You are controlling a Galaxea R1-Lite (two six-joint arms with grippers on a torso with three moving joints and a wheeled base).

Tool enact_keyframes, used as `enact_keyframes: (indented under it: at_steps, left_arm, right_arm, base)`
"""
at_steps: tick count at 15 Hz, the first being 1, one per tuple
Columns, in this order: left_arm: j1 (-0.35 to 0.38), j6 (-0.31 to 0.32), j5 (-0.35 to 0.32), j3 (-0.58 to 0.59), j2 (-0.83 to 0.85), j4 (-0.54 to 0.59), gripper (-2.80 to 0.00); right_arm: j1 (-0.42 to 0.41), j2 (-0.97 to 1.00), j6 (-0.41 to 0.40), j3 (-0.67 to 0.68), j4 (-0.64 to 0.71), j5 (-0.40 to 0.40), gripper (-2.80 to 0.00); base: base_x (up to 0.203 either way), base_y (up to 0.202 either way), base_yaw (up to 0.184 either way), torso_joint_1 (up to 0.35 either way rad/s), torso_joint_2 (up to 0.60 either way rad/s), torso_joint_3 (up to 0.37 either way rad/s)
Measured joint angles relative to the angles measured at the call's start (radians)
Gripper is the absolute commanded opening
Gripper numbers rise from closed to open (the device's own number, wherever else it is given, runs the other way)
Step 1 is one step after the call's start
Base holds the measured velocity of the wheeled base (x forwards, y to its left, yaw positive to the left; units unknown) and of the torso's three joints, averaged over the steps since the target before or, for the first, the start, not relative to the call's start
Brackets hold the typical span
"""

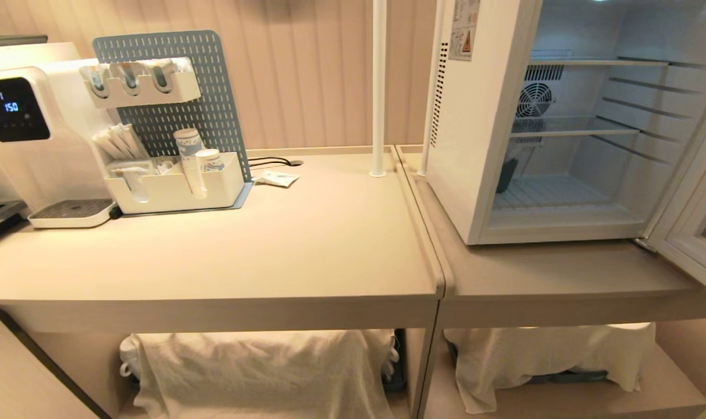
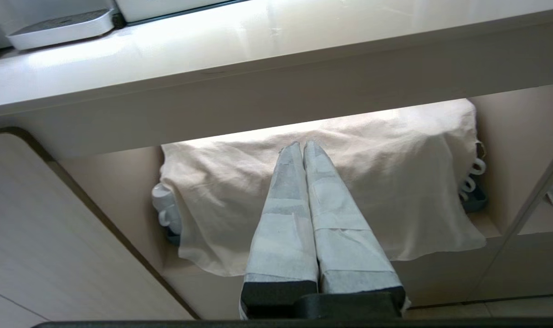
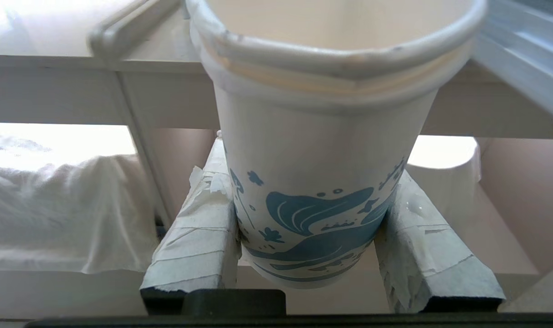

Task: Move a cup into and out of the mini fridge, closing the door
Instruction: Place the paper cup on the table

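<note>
Head view shows one mini fridge standing on the counter at about two o'clock, its single door swung wide open toward four o'clock. Inside are two thin shelves above the floor rack and one round rear fan; nothing sits on the shelves. One white pole rises from the counter at twelve o'clock, just beside the fridge's side wall. At ten o'clock stand one water dispenser and one blue pegboard organiser holding a stack of paper cups. One small packet lies near the organiser. Under the counter, two cloth-covered bundles sit on the lower shelf, one at seven o'clock, one at five. Neither arm appears here.

Right wrist view shows the one cup, white with a blue swirling print, upright and gripped low on its sides between the two taped fingers of the right hand, in front of the counter's edge and below its top.

Left wrist view shows the left hand clenched and empty, fingertips together, pointing at one covered bundle under the counter.
</note>
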Motion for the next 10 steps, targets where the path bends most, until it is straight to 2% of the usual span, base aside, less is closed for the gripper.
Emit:
enact_keyframes:
  at_steps: [10]
  left_arm:
    - [0.000, -0.031, 0.006, 0.000, 0.000, 0.000, -2.80]
  right_arm:
    - [0.001, 0.000, -0.004, 0.000, 0.002, 0.001, -2.80]
  base:
    - [0.000, 0.191, -0.001, 0.001, 0.00, 0.003]
